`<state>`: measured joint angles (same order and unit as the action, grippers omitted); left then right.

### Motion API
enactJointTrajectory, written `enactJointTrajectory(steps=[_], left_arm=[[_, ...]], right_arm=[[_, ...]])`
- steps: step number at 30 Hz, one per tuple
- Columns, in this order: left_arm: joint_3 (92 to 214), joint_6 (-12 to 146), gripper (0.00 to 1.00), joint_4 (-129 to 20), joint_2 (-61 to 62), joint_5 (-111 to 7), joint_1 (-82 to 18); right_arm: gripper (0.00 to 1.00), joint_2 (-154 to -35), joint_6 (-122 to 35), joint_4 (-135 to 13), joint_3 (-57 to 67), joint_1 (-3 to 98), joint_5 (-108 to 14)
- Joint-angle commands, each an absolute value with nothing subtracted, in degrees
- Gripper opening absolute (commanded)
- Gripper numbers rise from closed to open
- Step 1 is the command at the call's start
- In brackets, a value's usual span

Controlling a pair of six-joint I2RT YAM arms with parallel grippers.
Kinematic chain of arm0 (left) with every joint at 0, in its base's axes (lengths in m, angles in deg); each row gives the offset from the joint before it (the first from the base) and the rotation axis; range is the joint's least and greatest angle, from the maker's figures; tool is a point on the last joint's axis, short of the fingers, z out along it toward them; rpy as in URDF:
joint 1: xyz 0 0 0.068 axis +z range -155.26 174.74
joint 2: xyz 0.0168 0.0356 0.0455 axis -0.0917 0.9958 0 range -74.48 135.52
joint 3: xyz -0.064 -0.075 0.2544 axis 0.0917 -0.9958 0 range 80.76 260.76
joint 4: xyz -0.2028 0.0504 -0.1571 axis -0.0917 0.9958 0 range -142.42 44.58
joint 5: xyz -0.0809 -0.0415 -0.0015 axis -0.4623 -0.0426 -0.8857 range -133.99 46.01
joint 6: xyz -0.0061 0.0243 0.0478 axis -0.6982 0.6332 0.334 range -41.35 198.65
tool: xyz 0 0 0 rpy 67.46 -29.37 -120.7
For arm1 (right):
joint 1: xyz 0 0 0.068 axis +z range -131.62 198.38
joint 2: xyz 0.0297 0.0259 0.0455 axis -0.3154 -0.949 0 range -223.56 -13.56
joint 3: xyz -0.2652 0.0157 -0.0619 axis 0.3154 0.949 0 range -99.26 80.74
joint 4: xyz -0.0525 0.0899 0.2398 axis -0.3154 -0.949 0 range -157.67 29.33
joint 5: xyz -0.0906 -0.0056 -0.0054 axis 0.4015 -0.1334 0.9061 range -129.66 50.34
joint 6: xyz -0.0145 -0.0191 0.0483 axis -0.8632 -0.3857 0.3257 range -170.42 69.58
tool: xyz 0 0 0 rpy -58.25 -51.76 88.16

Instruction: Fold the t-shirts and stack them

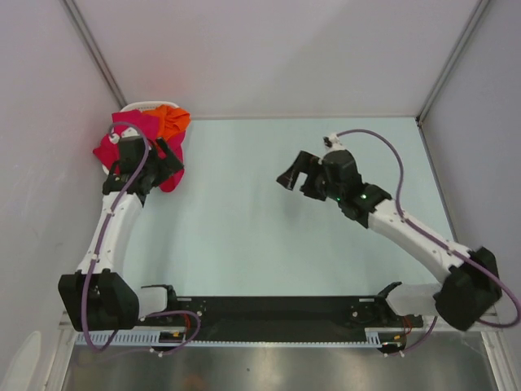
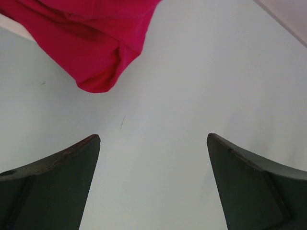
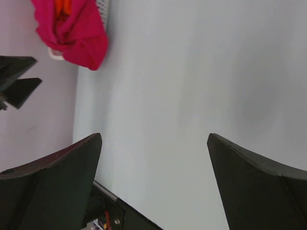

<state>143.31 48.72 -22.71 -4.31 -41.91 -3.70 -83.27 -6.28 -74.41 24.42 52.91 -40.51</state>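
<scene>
The t-shirts lie in a heap in a white basket (image 1: 140, 106) at the far left. The crimson-pink t-shirts (image 1: 110, 151) spill over its rim, and an orange t-shirt (image 1: 171, 120) lies on top. My left gripper (image 1: 171, 156) hovers open at the heap's right side. In the left wrist view a crimson fold (image 2: 91, 43) hangs just beyond the left gripper (image 2: 153, 139), with nothing between its fingers. My right gripper (image 1: 295, 173) stands open over the middle of the table. It faces the heap (image 3: 76, 33) from far off, and the right gripper (image 3: 154, 139) holds nothing.
The pale green table (image 1: 244, 212) is walled by white panels at the left, back and right. The basket's slotted wall (image 3: 102, 7) stands against the left panel. A black rail (image 1: 269, 309) with both arm bases runs along the near edge.
</scene>
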Motion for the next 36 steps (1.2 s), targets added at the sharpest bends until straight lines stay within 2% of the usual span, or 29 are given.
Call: enactJointTrajectory(steps=[1,4,6,11,14,19,24,27,31,36], left_arm=[[147.29,48.59,1.00,-23.33,-3.02,-43.46,-0.51],[147.04,48.68,1.00,-23.50,-4.42,-43.47,-0.51],[146.60,49.73,1.00,-23.68,-4.95,-43.64,-0.51],[143.08,50.88,1.00,-24.12,-6.36,-47.15,-0.51],[140.98,50.88,1.00,-25.08,-6.45,-50.39,-0.60],[137.99,49.91,1.00,-24.12,-7.24,-54.45,-0.69],[132.10,49.12,1.00,-23.24,-13.11,-56.21,-1.83],[128.76,47.98,1.00,-23.86,-15.23,-55.86,-4.72],[126.38,45.08,1.00,-25.17,-14.80,-53.40,-12.71],[123.67,40.96,1.00,-25.96,-15.94,-50.50,-20.99]], right_arm=[[1.00,-96.56,-6.65,-58.82,10.72,54.77,-48.18],[1.00,-101.35,-9.72,-67.42,2.72,55.38,-49.95],[1.00,-100.31,-12.00,-70.85,3.82,56.08,-48.98],[1.00,-86.29,-10.97,-72.28,20.74,56.18,-41.62],[1.00,-81.60,-7.36,-72.01,26.40,55.13,-41.50],[1.00,-77.20,-6.92,-79.82,29.14,58.36,-38.18],[1.00,-75.52,-5.16,-80.63,33.71,59.95,-39.05],[1.00,-76.57,-5.16,-79.75,33.89,60.13,-35.63],[1.00,-84.36,-4.36,-77.82,28.20,59.08,-30.61],[1.00,-97.03,-8.05,-73.60,14.93,48.13,-36.22]])
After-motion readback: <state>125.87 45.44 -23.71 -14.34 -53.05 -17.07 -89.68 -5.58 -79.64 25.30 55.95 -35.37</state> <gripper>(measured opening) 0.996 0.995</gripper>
